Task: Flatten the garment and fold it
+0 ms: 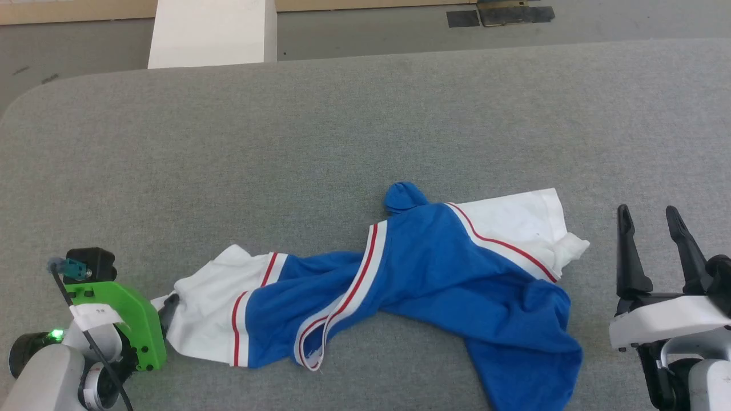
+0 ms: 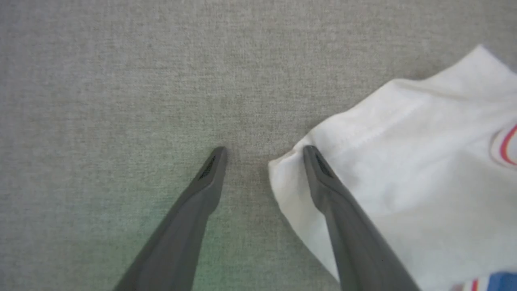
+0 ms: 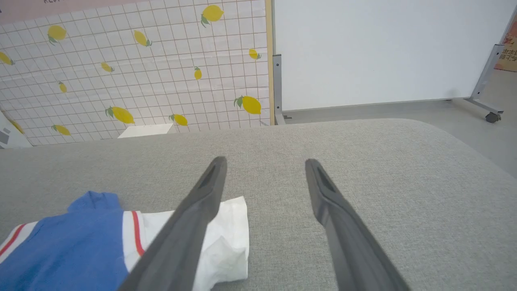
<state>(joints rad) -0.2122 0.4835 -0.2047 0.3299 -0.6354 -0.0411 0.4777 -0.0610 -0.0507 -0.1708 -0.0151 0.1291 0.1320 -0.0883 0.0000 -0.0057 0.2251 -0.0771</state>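
The garment (image 1: 434, 268) lies crumpled and twisted across the grey table (image 1: 342, 125): a blue body, white sleeves at both ends, red stripe trim. My left gripper (image 2: 264, 150) is open and points down at the left white sleeve (image 2: 404, 161). Its right finger (image 2: 323, 178) lies over the sleeve's corner, while the left finger is over bare table. In the head view this gripper sits behind a green bracket (image 1: 123, 319) at the sleeve's left edge. My right gripper (image 1: 647, 210) stands open and empty, just right of the other white sleeve (image 1: 525, 222). The garment (image 3: 80, 242) is at the lower left of the right wrist view.
A white block (image 1: 211, 31) stands beyond the table's far edge, with floor and a dark mat (image 1: 514, 12) behind it. The right wrist view shows a lemon-print wall (image 3: 133, 68) and a white panel (image 3: 383, 48) on a wheeled stand. The table's corners are rounded.
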